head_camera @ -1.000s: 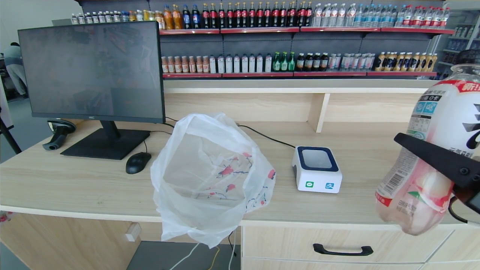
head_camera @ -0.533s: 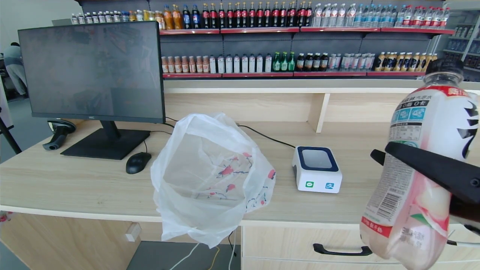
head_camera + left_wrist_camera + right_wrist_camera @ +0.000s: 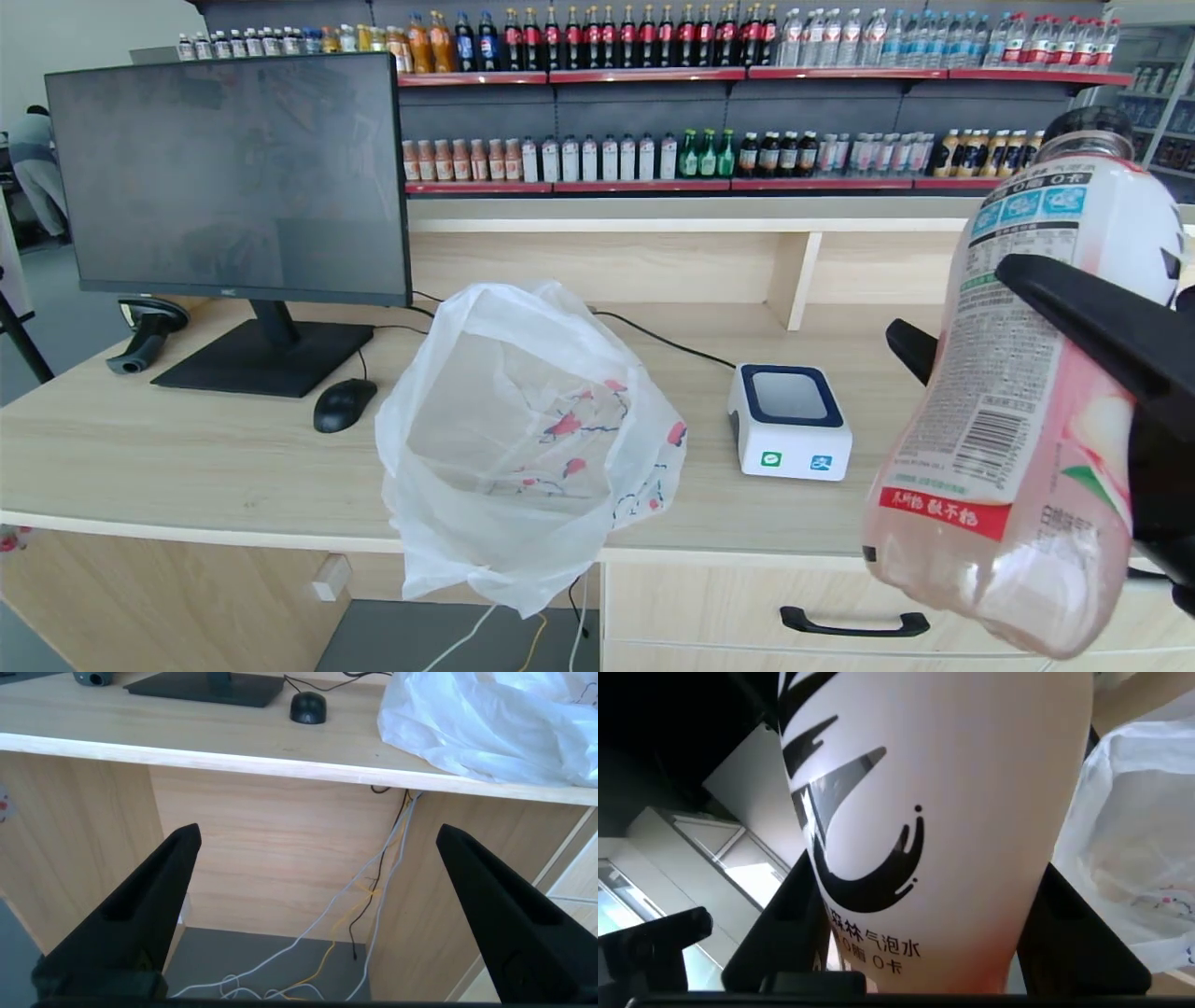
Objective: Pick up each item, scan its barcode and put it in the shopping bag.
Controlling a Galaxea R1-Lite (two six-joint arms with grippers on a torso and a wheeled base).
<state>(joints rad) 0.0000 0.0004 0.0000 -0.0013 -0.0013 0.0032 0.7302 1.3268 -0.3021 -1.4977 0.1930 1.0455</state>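
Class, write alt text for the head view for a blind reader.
The right gripper holds a tilted pink bottle, barcode showing, right of the scanner on a wooden counter. An open white bag stands left of the scanner.

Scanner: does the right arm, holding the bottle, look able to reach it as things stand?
Probably yes. The right gripper holds the bottle in the air to the right of the scanner, with nothing standing between them; the bag sits on its other side.

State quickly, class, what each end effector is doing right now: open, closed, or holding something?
Left end effector: open, holding nothing.
Right end effector: closed on the drink bottle.
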